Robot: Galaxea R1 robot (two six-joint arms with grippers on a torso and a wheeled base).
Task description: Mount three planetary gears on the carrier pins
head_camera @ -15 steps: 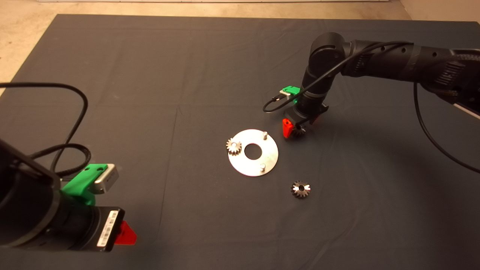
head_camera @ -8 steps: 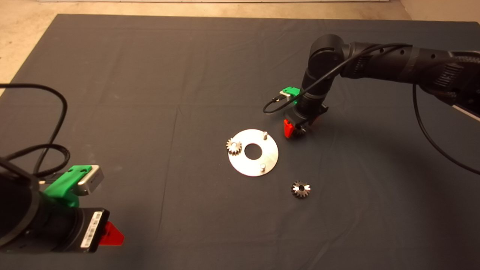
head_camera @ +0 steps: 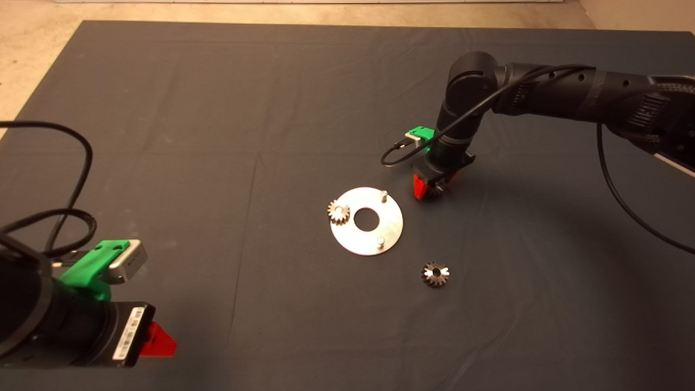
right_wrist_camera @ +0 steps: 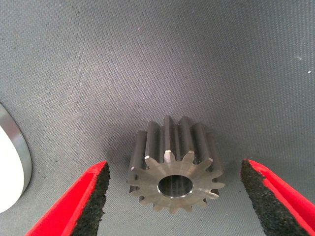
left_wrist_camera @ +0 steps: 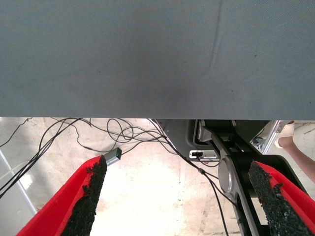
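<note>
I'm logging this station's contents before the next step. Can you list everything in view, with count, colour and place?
planetary gears: three, silver to dark steel; one seated on the disc's left pin, one loose on the mat right of and nearer than the disc, one between the right gripper's fingers, on the mat
silver disc: one, shiny, mid mat
carrier pins: three, silver; two bare, one under the seated gear
mat: one, dark grey
floor cables: several, black, beyond the mat edge in the left wrist view
person's leg: one, there too
right gripper: open, astride a gear beside the disc
left gripper: open, parked lower left
</note>
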